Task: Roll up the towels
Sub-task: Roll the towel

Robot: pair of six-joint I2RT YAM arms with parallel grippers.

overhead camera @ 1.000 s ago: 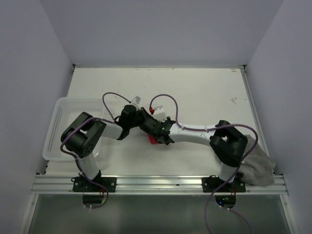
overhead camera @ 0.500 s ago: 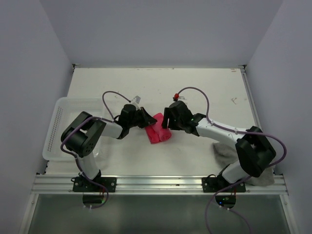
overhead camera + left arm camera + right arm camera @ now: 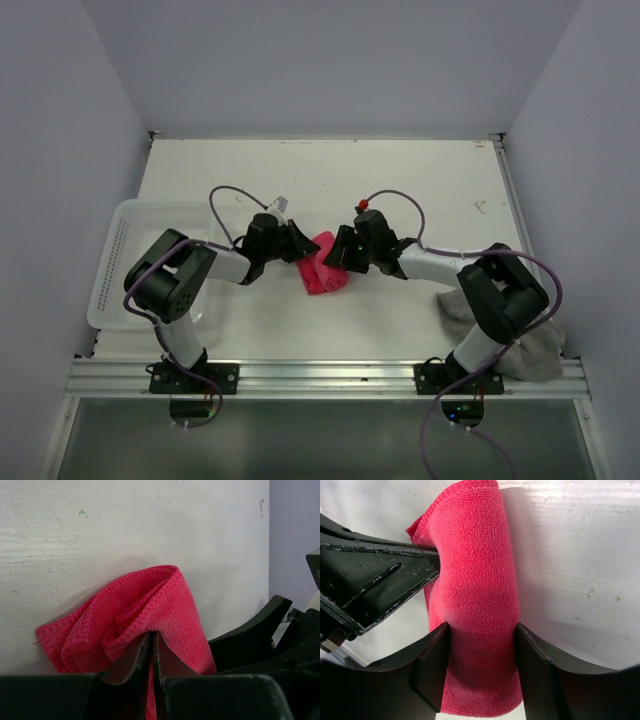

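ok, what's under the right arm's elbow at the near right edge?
A crumpled grey-taupe cloth towel lies on the white table, reaching the table's right edge. The right arm's elbow covers its middle part, so its full outline and anything beneath it can't be seen.

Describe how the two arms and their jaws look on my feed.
Both the left arm and right arm have chunky black joint housings with white links between. A thin purple cable loops along each; the right one carries a small red cap near its wrist. The jaws are flat, black, scuffed plates.
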